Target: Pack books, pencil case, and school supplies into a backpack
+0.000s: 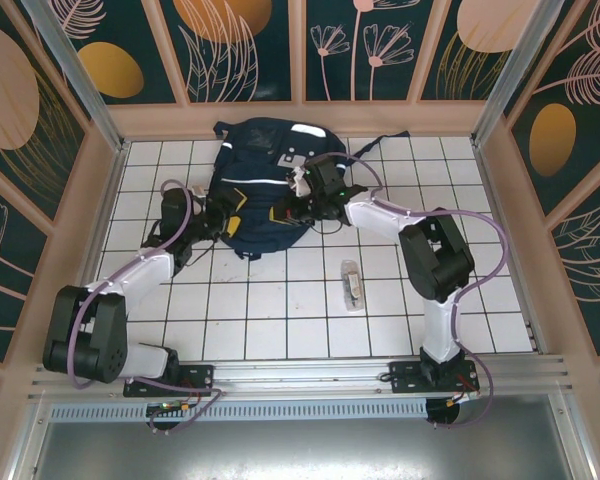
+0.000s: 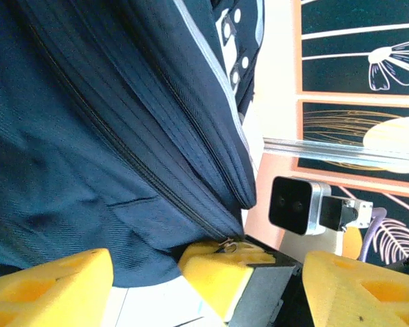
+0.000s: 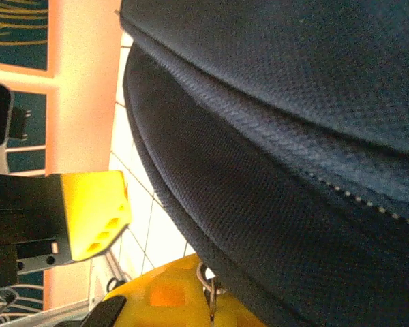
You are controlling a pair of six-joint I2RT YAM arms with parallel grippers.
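Backpack: the navy backpack (image 1: 265, 180) lies on the white tiled table (image 1: 280, 320) at the far middle, its white stripes facing up and both arms reaching in to it.
School supplies: the small clear packet (image 1: 352, 285) lies flat on the table, nearer than the backpack and well apart from it, beside the right arm's upright link.
Left jaws: they are at the backpack's left side. In the left wrist view the yellow fingers (image 2: 54, 283) stand wide apart at the bottom corners and clamp nothing. Navy fabric and a zip line hang just above them.
Right jaws: they are at the backpack's right front. One yellow finger (image 3: 163, 303) shows under the fabric, and the other is hidden by the bag. I cannot tell how far the jaws are parted or whether they have hold of anything.
Zip pull: a small metal pull (image 3: 208, 289) hangs from the backpack's seam and touches that right finger. The left wrist view also shows it (image 2: 225, 244), between the left fingers.
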